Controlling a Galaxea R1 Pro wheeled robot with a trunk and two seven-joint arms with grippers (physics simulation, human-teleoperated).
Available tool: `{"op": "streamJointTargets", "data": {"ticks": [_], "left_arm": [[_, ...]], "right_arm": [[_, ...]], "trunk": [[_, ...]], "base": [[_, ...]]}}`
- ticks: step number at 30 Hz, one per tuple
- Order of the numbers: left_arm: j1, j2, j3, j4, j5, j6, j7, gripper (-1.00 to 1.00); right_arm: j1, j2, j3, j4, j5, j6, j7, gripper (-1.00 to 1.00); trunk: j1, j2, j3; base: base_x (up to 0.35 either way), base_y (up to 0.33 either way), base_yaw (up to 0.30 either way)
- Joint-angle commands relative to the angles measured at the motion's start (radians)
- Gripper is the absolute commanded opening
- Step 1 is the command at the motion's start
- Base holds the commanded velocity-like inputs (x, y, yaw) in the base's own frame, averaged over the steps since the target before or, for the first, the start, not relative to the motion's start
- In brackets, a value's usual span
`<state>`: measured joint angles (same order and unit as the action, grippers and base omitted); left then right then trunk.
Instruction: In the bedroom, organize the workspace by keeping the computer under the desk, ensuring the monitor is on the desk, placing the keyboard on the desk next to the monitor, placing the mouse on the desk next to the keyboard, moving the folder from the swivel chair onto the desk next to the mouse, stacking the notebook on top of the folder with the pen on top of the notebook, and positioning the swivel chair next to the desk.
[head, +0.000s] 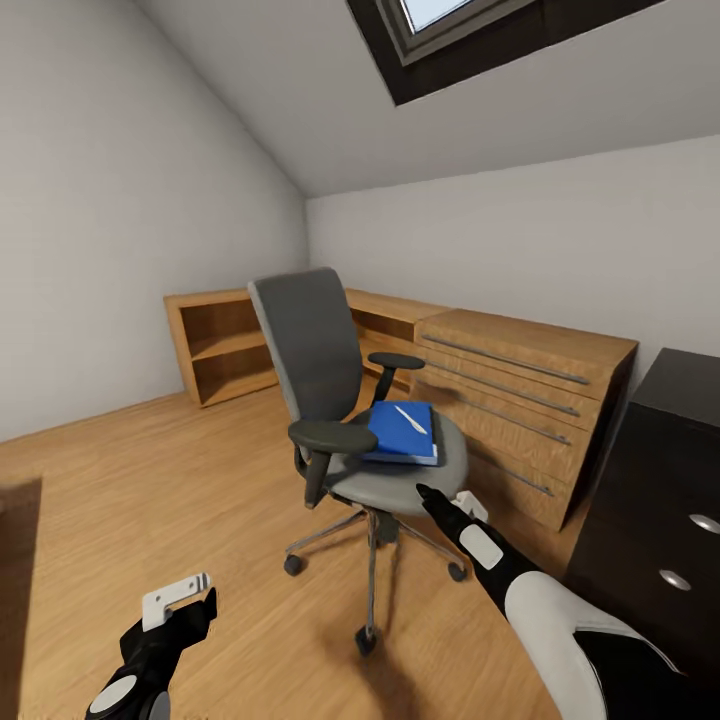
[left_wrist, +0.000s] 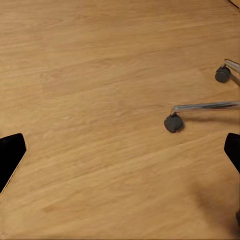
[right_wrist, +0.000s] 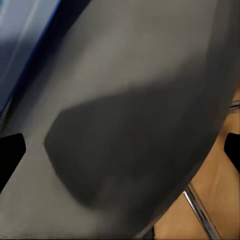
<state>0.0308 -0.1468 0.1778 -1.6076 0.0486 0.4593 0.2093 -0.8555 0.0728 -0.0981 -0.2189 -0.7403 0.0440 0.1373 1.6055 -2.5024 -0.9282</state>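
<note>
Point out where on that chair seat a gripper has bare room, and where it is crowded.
The swivel chair has bare grey seat along its front rim, between the blue folder and the right gripper. The back of the seat is crowded: the folder, with a white pen on top, lies between both armrests. The wood floor beside the left gripper is open.

attic room, interior. walls (head: 110, 200): plain pale grey, meeting in a corner behind the furniture. ceiling (head: 300, 90): sloped, grey, running down toward the far wall. skylight (head: 450, 30): dark frame, set in the slope, bright pane at the top edge. floor (head: 150, 480): light wood planks, evenly lit, soft shadows. open shelf unit (head: 215, 345): light wood, low, against the far corner. drawer cabinet (head: 520, 400): light wood, long metal bar handles, along the right-hand wall. black drawer unit (head: 660, 500): glossy, round silver knobs, just beside the cabinet.
</note>
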Motion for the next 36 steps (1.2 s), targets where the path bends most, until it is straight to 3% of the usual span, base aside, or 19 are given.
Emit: {"op": "streamJointTargets", "data": {"ticks": [1,12,26,36], "left_arm": [[0.000,0.000,0.000,-0.002,0.005,0.004,0.004,1.00],[0.000,-0.002,-0.002,-0.002,0.007,0.005,0.004,1.00],[0.000,-0.001,-0.014,-0.002,0.005,0.005,0.003,1.00],[0.000,0.000,-0.014,-0.002,0.007,0.007,0.003,1.00]], "right_arm": [[0.000,0.001,0.001,0.000,-0.007,0.005,0.005,1.00],[0.000,0.001,0.000,0.001,-0.007,0.006,0.006,1.00],[0.000,-0.001,0.000,0.007,-0.007,0.004,0.007,1.00],[0.000,-0.001,-0.001,0.007,-0.007,0.004,0.007,1.00]], "trunk": [[0.000,0.000,-0.001],[0.000,0.000,-0.001],[0.000,0.000,-0.001],[0.000,0.000,-0.001]], "base": [[-0.024,0.000,0.278],[-0.119,0.000,0.113],[0.096,0.000,0.000],[-0.283,0.000,0.000]]}}
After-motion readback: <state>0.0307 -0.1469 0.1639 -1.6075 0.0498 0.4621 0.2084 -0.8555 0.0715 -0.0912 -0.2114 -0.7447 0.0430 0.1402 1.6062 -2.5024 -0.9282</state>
